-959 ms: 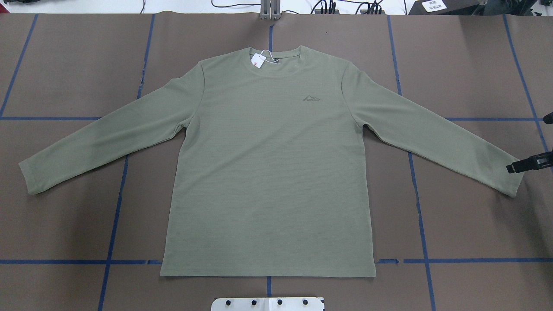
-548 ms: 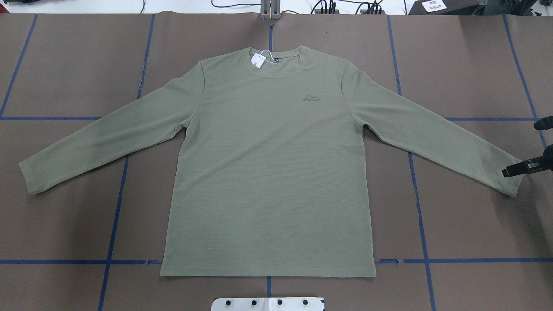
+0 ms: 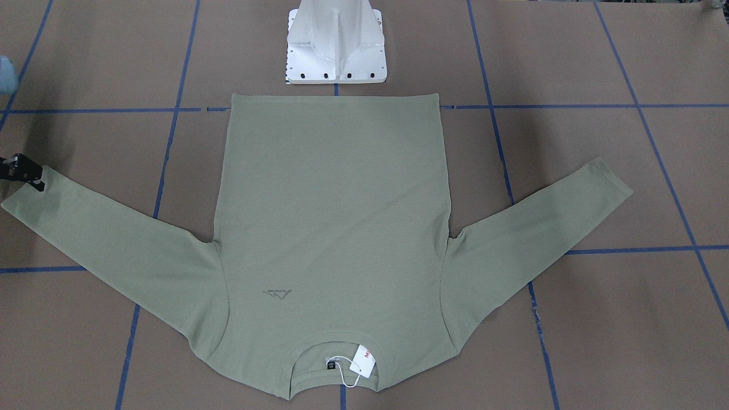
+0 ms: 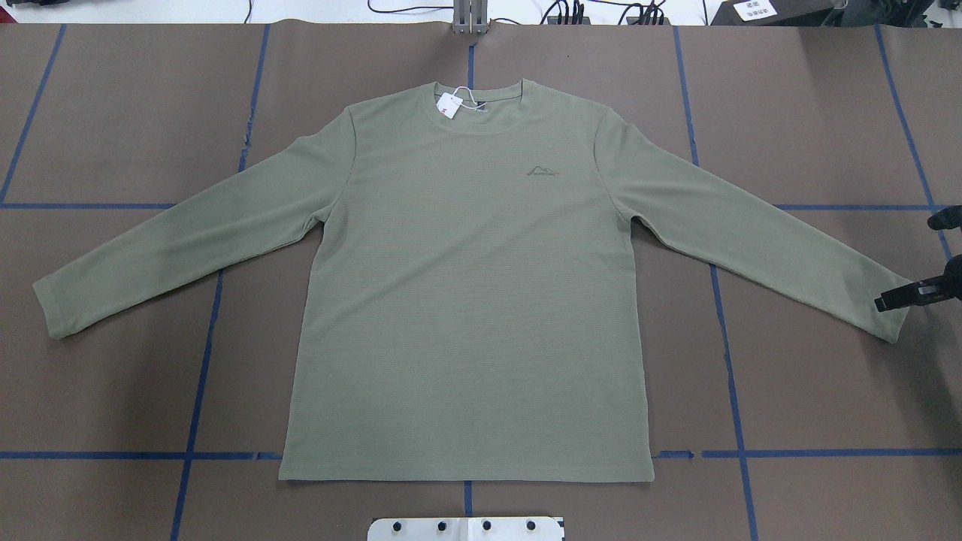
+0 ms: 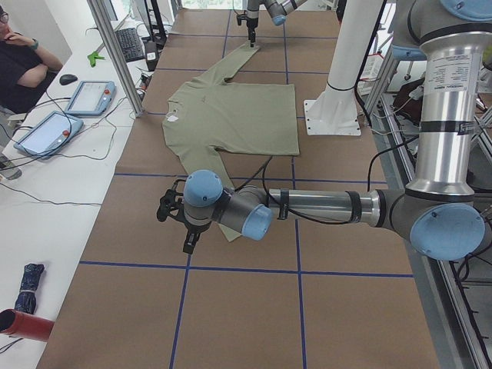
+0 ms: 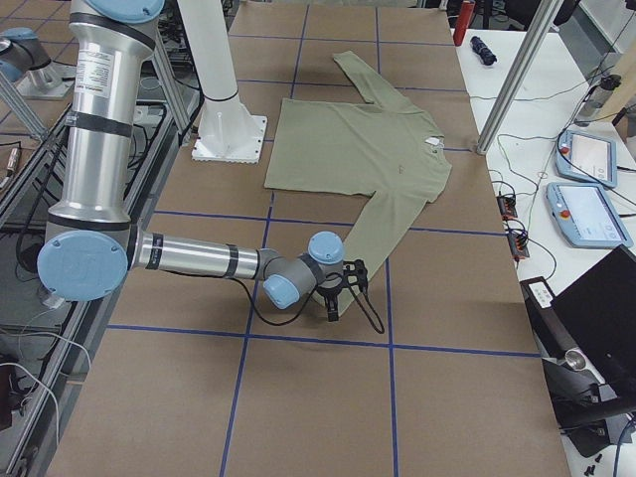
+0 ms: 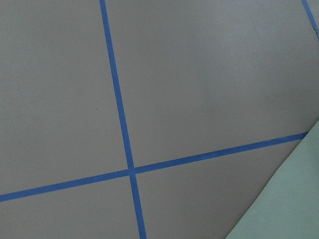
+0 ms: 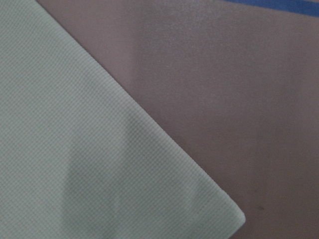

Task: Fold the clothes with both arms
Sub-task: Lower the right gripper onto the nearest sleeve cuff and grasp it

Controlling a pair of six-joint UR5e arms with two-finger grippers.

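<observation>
The olive-green long-sleeved shirt (image 4: 466, 300) lies flat and face up on the brown table, collar and white hang tag (image 4: 449, 105) at the far side, both sleeves spread out. My right gripper (image 4: 887, 300) hangs over the right sleeve's cuff (image 4: 890, 323); it also shows in the front view (image 3: 31, 177). I cannot tell whether it is open or shut. The right wrist view shows the cuff corner (image 8: 149, 189) close up. My left gripper (image 5: 184, 231) shows only in the exterior left view, just beyond the left cuff (image 4: 52, 308); I cannot tell its state.
The white pedestal base (image 3: 336, 51) stands just in front of the shirt's hem. Blue tape lines (image 4: 199, 376) grid the brown table cover. Tablets and cables (image 5: 88, 96) lie on the white bench past the collar side. A person sits there (image 5: 23, 65).
My right gripper has moved a little left and lower onto the right cuff, then held nearly still. The shirt has not moved.
</observation>
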